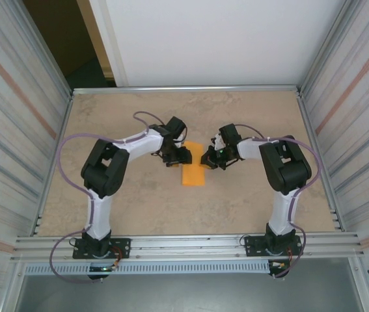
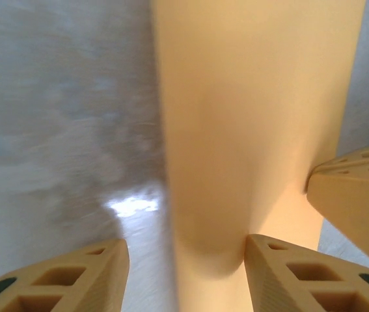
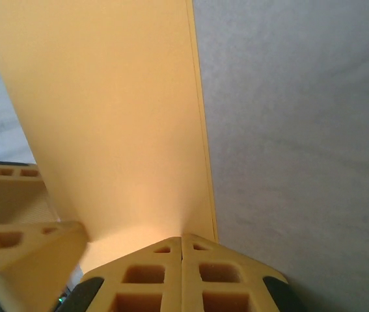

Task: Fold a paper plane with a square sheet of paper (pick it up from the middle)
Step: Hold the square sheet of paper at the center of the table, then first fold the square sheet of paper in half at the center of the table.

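The orange sheet of paper lies on the table's middle, folded into a narrow upright rectangle. No pointed paper plane is in view. My left gripper is at its upper left edge and stands open, one finger over the table and the other on the paper. My right gripper is at the paper's upper right edge. Its fingers are shut together, tips resting on the paper just inside its doubled edge.
The beige tabletop is framed by aluminium rails and corrugated side walls. The two grippers face each other closely across the paper; the right one's finger shows in the left wrist view.
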Robot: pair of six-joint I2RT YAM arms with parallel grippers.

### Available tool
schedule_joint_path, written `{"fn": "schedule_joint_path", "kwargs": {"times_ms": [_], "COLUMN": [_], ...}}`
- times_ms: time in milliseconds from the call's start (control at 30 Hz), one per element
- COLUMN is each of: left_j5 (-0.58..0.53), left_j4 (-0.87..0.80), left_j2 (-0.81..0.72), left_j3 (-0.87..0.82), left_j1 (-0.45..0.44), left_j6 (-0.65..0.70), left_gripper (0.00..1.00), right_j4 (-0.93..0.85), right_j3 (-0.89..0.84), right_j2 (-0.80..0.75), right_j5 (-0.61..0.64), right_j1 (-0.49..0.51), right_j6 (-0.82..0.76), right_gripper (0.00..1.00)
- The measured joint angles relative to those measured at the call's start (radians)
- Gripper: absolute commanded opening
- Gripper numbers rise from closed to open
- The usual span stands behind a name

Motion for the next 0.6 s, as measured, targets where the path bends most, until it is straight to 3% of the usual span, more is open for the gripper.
{"fn": "schedule_joint_path", "kwargs": {"times_ms": [267,600], "left_j5": [0.072,0.23], "left_j4": [0.131,0.245], "left_j2": [-0.145,-0.074], "left_j3": [-0.024,-0.037], "left_j1": [0.047,-0.012], "left_j6": [-0.043,-0.09], "left_gripper": [0.34,0.13], "right_j4": [-0.101,-0.109], "right_j3": [0.082,0.089], "right_j2": [0.047,0.055], "right_j5": [-0.026,-0.042], "right_j1": [-0.007,-0.01], "right_j6": [-0.099,-0.107], "right_gripper": [0.03,0.03]}}
